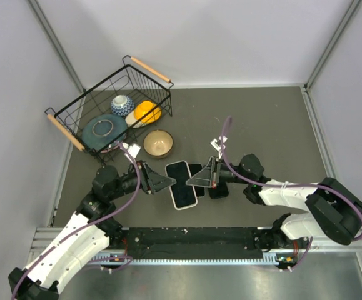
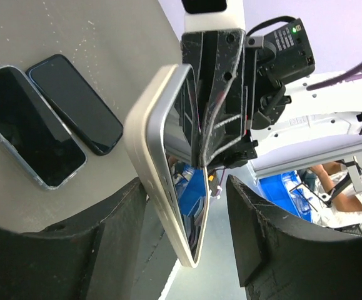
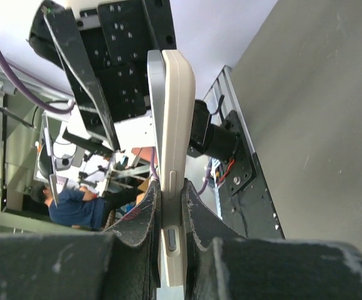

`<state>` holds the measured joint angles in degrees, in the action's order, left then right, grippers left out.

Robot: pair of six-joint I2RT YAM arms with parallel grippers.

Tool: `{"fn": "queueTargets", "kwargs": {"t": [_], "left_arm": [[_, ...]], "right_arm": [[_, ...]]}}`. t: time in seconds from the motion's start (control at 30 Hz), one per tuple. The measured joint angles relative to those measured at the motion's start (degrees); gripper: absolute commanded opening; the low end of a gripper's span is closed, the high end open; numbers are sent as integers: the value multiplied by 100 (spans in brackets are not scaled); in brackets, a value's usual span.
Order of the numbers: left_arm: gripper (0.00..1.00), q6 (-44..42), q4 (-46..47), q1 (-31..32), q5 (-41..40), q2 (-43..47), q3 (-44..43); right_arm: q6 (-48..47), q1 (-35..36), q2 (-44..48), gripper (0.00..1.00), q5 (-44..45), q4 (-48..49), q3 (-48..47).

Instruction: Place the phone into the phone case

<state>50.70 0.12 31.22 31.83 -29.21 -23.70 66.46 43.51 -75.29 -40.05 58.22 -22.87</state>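
Note:
The phone (image 2: 182,144), dark-screened, sits only partly inside a cream phone case (image 2: 146,156) and is held flat above the table. My right gripper (image 3: 170,195) is shut on one long side of the cased phone (image 3: 175,112), with both fingers pressed against its faces. My left gripper (image 2: 184,187) is open around the other long side, a finger on each side with a gap on both. From above, the cased phone (image 1: 181,184) hangs between the left gripper (image 1: 164,182) and the right gripper (image 1: 201,179).
Two other phones lie on the table below: one in a clear case (image 2: 30,125) and a dark one (image 2: 74,103). A tan bowl (image 1: 158,143) stands behind them. A black wire basket (image 1: 68,128) at the back left holds a blue plate, a patterned bowl and a yellow item.

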Motion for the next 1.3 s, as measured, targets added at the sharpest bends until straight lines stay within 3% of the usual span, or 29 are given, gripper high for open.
{"fn": "queueTargets", "kwargs": {"t": [0.33, 0.53, 0.57, 0.6, 0.7, 0.73, 0.77, 1.1, 1.13, 1.17, 1.2, 1.3], "left_arm": [[57, 52, -144, 0, -111, -20, -9], [51, 243, -4, 0, -120, -20, -7], [48, 297, 31, 0, -122, -20, -4], [37, 345, 107, -2, -125, -20, 28], [18, 509, 293, -13, -146, -20, 164], [4, 581, 380, -15, -131, -20, 210], [0, 610, 450, -15, -118, -20, 240], [0, 468, 483, -7, -98, -144, 190], [8, 448, 479, -7, -94, -170, 168], [31, 428, 481, -7, -76, -199, 146], [42, 409, 487, -7, -52, -223, 129], [56, 308, 496, -7, 33, -245, 109]], "right_arm": [[-101, 157, 28, 0, -157, 103, 297], [-114, 234, 31, 0, -184, 260, 339], [-116, 247, 31, 0, -197, 278, 339], [-118, 256, 31, 0, -208, 308, 339], [-131, 262, 35, 0, -249, 391, 350], [-136, 260, 39, 0, -256, 400, 363], [-122, 260, 39, 0, -256, 413, 385], [-192, 262, 286, 0, -125, 111, 413], [-221, 262, 330, 0, -96, 48, 413], [-232, 262, 367, 0, -76, 13, 413], [-236, 262, 398, 0, -66, -2, 413], [-175, 280, 437, 0, -20, 46, 415]]}}
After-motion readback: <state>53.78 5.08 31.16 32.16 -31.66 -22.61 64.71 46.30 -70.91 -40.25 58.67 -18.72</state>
